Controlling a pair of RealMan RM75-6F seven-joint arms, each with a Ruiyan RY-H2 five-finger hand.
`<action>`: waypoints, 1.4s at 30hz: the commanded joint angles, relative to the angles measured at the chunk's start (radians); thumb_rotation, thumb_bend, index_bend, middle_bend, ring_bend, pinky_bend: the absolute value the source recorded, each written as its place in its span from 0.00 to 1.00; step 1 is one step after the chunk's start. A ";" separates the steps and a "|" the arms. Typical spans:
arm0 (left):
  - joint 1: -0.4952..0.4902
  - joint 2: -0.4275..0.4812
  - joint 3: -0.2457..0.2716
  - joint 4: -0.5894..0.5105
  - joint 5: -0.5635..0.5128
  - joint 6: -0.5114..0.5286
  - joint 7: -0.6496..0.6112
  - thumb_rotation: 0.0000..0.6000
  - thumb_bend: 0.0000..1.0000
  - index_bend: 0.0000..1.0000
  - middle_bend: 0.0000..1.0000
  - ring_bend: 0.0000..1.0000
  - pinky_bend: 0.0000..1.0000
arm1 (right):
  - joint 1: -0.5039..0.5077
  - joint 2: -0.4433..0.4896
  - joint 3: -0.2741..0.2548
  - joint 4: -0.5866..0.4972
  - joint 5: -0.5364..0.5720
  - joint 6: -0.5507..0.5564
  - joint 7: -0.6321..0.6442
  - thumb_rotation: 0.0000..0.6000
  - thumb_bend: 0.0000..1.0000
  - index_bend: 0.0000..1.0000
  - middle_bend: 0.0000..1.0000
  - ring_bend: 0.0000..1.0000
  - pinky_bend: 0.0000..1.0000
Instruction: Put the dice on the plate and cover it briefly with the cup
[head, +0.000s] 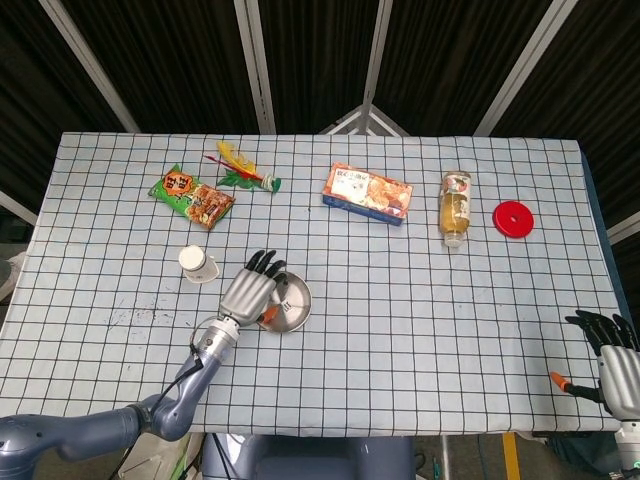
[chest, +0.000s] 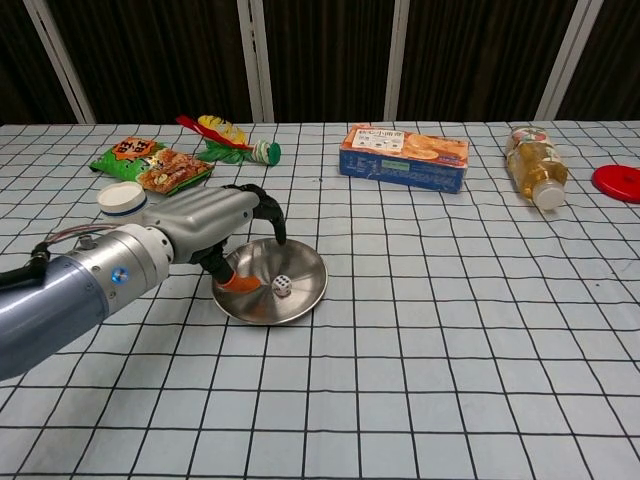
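Observation:
A small white dice (chest: 283, 285) lies inside the round steel plate (chest: 300, 262), free of any finger. My left hand (chest: 215, 222) hovers over the plate's left half with its fingers apart and nothing held; the orange thumb tip is just left of the dice. In the head view the left hand (head: 255, 293) hides much of the plate (head: 297, 301), but the dice is visible there. The white cup (chest: 122, 197) stands left of the plate, also seen as the cup (head: 197, 264) from above. My right hand (head: 612, 362) hovers at the table's near right corner, fingers spread and empty.
At the back left lie a snack bag (head: 192, 195) and a feathered toy (head: 243, 170). A printed box (head: 367, 193) sits at the back centre, with a bottle (head: 455, 206) on its side and a red lid (head: 513, 218) to the right.

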 joint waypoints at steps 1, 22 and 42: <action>0.003 0.027 0.005 -0.034 -0.033 -0.011 0.036 1.00 0.20 0.04 0.00 0.00 0.00 | 0.000 0.000 0.000 -0.001 0.001 0.000 -0.001 1.00 0.10 0.25 0.19 0.13 0.00; 0.135 0.334 0.001 -0.274 0.018 0.251 0.125 1.00 0.18 0.16 0.05 0.00 0.00 | -0.007 0.010 -0.004 -0.027 -0.020 0.022 -0.016 1.00 0.10 0.25 0.19 0.13 0.00; 0.050 0.312 -0.031 -0.181 -0.251 0.111 0.236 1.00 0.19 0.17 0.09 0.00 0.00 | 0.005 0.000 0.001 -0.014 0.009 -0.011 -0.030 1.00 0.10 0.25 0.19 0.13 0.00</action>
